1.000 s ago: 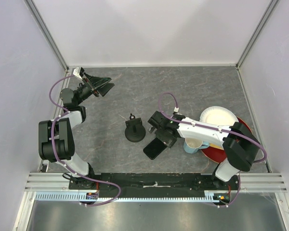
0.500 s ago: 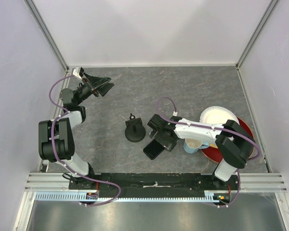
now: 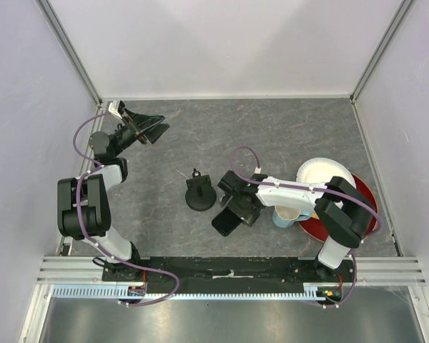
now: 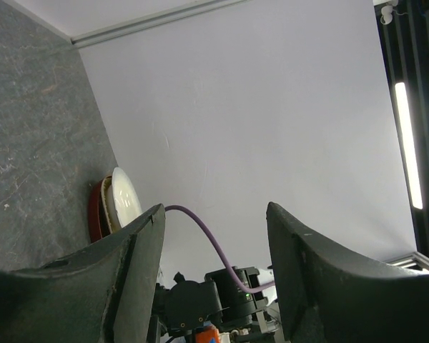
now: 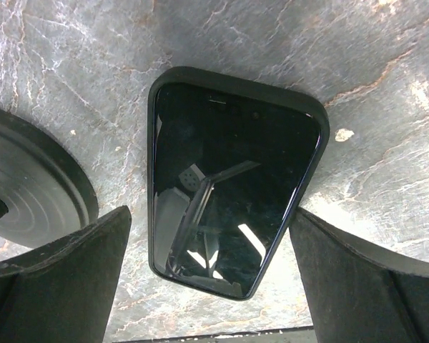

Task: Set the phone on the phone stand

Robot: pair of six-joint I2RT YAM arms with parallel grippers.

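Observation:
The glossy black phone (image 3: 226, 223) lies flat on the grey table, screen up; it fills the right wrist view (image 5: 229, 179). My right gripper (image 3: 237, 206) hangs open right over it, one finger (image 5: 64, 264) on each side of its near end, the right one touching its edge. The phone stand (image 3: 200, 193), a black disc base with an upright post and small clamp head, stands just left of the phone; its base edge (image 5: 36, 186) shows at the left of the right wrist view. My left gripper (image 3: 151, 128) is open and empty at the far left, raised and pointing across the table.
A light blue mug (image 3: 289, 214) stands right of the phone beside my right arm. A white plate (image 3: 323, 176) rests on a red plate (image 3: 361, 193) at the right. Side walls enclose the table on three sides.
My right gripper has moved down and a little toward the near edge, settling over the phone. The phone has slid slightly left; the stand and the left arm have not moved.

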